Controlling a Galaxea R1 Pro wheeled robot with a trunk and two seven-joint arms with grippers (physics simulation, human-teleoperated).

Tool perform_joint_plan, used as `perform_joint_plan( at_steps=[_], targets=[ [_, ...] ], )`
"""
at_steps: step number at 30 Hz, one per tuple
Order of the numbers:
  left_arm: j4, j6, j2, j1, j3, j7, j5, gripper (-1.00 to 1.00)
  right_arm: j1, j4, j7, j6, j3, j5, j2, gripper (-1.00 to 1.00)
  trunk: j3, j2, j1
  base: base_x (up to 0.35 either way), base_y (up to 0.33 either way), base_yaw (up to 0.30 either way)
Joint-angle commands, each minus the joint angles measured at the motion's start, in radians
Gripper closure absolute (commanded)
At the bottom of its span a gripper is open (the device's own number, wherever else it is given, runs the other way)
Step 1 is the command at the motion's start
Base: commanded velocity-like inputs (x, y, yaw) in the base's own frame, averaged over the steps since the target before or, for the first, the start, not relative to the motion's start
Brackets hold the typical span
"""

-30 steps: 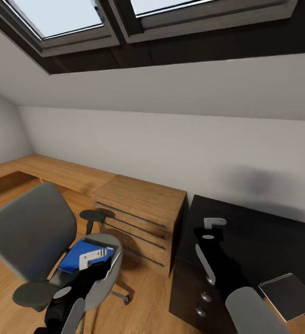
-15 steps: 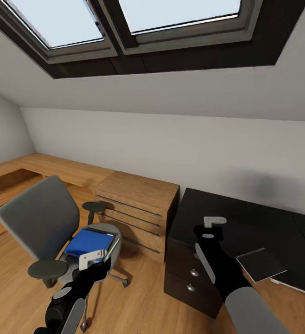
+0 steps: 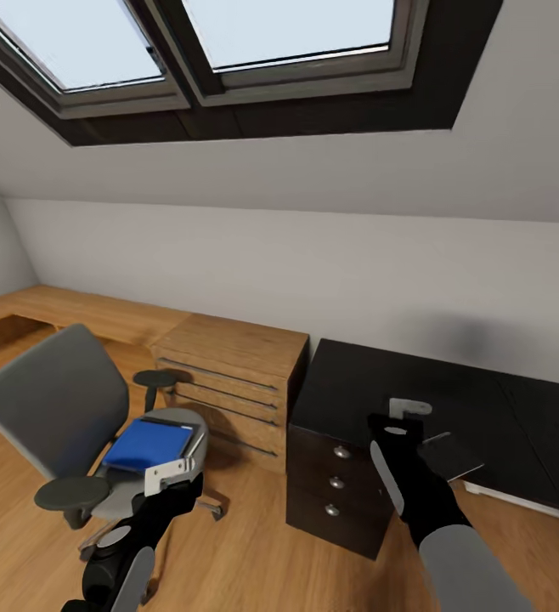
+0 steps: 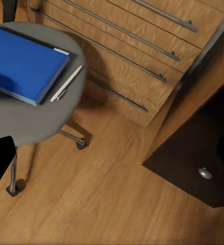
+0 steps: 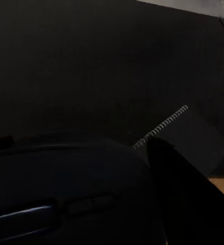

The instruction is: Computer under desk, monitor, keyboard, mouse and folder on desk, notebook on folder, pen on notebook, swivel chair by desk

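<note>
— So what differs from a moment ago?
— The whole head view has shifted, so the camera moved; the swivel chair (image 3: 67,416) and desk (image 3: 373,387) now show further left, with all three drawer knobs visible.
— Any writing or labels?
— None I can read anywhere.
— Where is the folder?
— The blue folder (image 3: 148,444) lies flat on the chair seat, just beyond the left gripper (image 3: 171,474), apart from it. A white pen (image 4: 67,82) lies on the seat just beside the folder's edge.
— And the notebook?
— The grey notebook (image 3: 452,455) rests on the desk near its front edge, just beside the right gripper (image 3: 409,410).
— Are the grippers clenched or released?
— Neither holds anything; whether their jaws are apart, I cannot tell.
</note>
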Motion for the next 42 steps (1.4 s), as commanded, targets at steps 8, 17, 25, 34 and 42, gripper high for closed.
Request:
perform_joint_plan(
  at_steps=[8,17,25,34,42],
  targets=[
    [-0.007,0.002,0.002,-0.001,-0.001,0.009,0.011,-1.00,-0.001,0.002,-0.002,0.001,-0.111,-0.008,-0.003,1.00,-0.002,-0.001,0.000,0.000,0.000,-0.292],
    [-0.010,0.002,0.002,-0.001,-0.001,0.009,0.012,-1.00,-0.001,0.004,0.005,0.000,-0.154,-0.011,-0.045,1.00,-0.002,-0.001,0.000,0.000,0.000,-0.299],
    [-0.010,0.002,0.002,-0.001,-0.001,0.009,0.012,-1.00,-0.001,0.006,0.038,0.000,-0.161,-0.010,-0.077,1.00,-0.002,-0.001,0.000,0.000,0.000,-0.299],
    [-0.010,0.002,0.002,-0.001,-0.001,0.009,0.011,-1.00,-0.001,0.006,0.040,0.000,-0.162,-0.010,-0.085,1.00,-0.002,-0.001,0.000,0.000,0.000,-0.299],
    [-0.010,0.002,0.002,-0.001,-0.001,0.009,0.011,-1.00,-0.001,0.006,0.041,-0.002,-0.162,-0.010,-0.093,1.00,-0.002,-0.001,0.000,0.000,0.000,-0.299]
  ],
)
